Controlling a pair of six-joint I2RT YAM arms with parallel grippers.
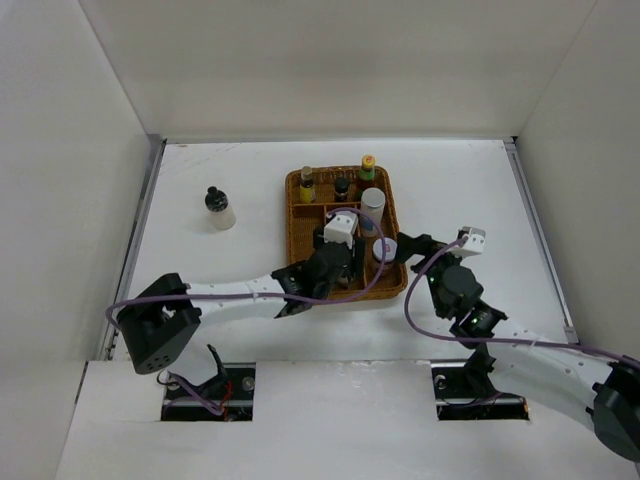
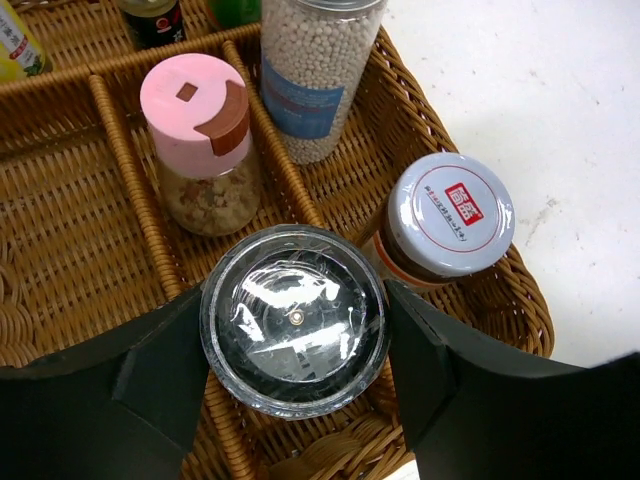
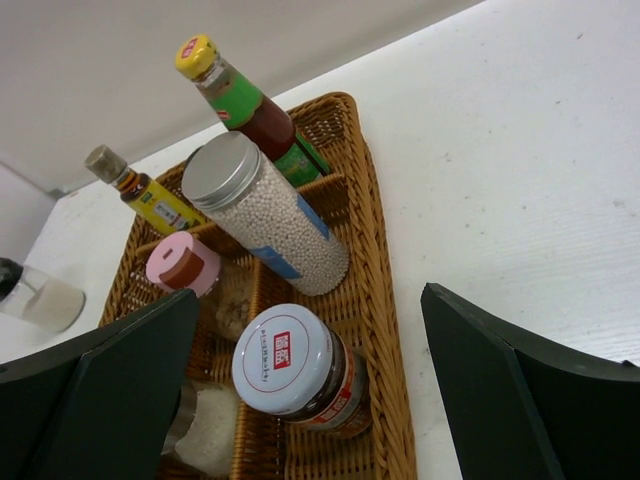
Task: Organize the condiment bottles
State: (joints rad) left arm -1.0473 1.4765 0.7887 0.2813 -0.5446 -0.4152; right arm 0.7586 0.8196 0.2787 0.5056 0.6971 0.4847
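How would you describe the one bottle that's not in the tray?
Find the wicker tray on the white table. Left of it, standing alone, is a small bottle. Black cap over a white body, and the only one outside the tray.

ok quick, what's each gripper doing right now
Left gripper: closed on the glass jar.
Right gripper: open, holding nothing.

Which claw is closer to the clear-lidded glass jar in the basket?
Left. The left gripper clasps the clear-lidded glass jar from both sides; the right gripper hovers open at the right edge of the basket, beyond the white-lidded jar.
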